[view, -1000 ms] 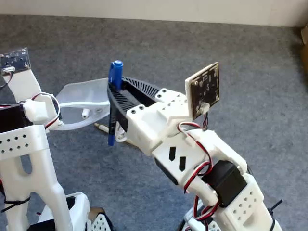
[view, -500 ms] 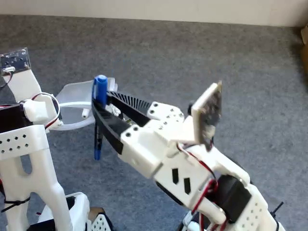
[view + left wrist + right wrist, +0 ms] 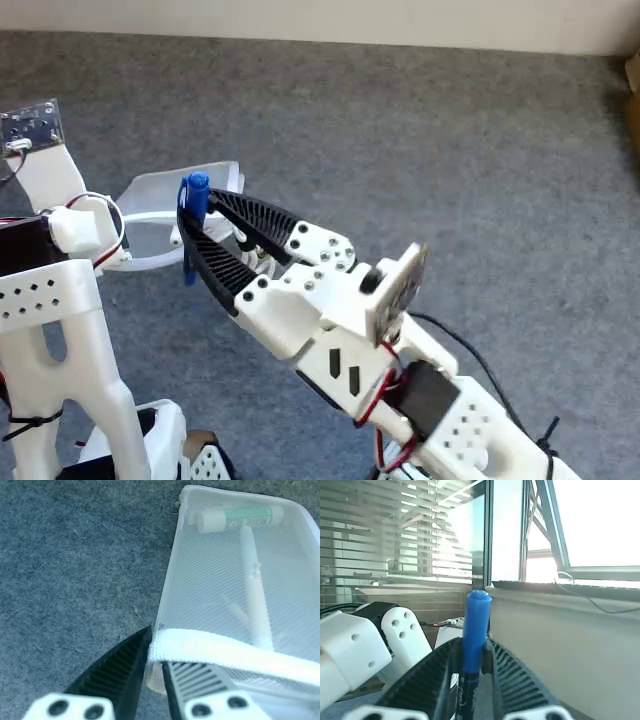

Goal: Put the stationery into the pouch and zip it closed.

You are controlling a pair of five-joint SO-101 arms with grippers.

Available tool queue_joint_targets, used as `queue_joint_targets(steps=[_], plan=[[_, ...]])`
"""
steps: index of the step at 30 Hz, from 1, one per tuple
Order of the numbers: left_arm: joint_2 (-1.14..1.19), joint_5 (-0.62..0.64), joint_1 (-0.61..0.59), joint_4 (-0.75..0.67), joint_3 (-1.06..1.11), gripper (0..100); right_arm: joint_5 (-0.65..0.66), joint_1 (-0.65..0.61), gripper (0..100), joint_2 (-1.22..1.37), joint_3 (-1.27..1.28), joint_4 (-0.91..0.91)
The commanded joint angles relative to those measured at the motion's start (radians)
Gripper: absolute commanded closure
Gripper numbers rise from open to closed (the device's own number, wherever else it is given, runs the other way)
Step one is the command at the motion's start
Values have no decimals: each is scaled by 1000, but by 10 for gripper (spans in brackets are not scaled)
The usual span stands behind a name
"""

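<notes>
Right gripper had the blue marker clamped upright, hanging over the pouch, which the left gripper pinched by its rim on the grey carpet. Risky spot: dropped that upright, the marker could have clipped the rim and toppled outside, or its push could have tugged the mesh free.

the pouch is translucent white mesh, finely woven, with a thicker white cloth band along its rim. the marker is smooth blue plastic with a slight sheen. the right gripper has matt black ribbed plastic jaws on a matt white plastic body. the table is covered in rough grey carpet.
</notes>
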Motion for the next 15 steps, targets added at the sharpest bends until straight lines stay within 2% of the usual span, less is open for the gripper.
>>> queue_joint_targets(steps=[1, 9, 15], plan=[[21, 6, -10, -14, 1, 994, 51, -10, 994, -13, 67, -222], [21, 6, -10, -15, 1, 994, 55, -10, 994, -10, 189, -423], [21, 6, -10, -18, 1, 994, 55, -10, 994, -8, 206, -435]])
